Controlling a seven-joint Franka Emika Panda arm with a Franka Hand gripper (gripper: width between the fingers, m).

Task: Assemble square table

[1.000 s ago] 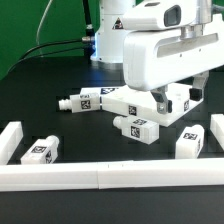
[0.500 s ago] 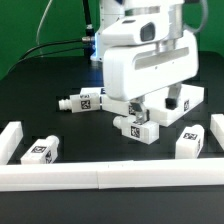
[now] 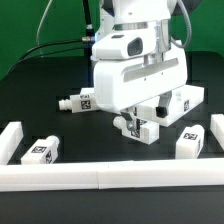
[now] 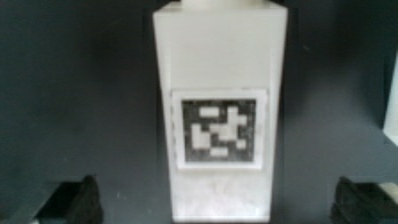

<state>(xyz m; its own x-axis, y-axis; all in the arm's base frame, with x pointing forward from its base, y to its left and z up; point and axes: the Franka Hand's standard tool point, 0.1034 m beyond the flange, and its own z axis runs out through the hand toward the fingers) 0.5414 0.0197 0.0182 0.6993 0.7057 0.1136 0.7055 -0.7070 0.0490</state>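
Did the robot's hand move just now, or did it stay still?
Yes. The gripper slid toward the exterior view's left, ending nearer the tagged leg that lies unmoved on that side.

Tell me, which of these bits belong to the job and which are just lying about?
For the job: square tabletop slab; four legs, by the exterior view: middle leg under the open tool, back-left leg, front-left leg, right leg.
Just there: long low white wall; black work surface.
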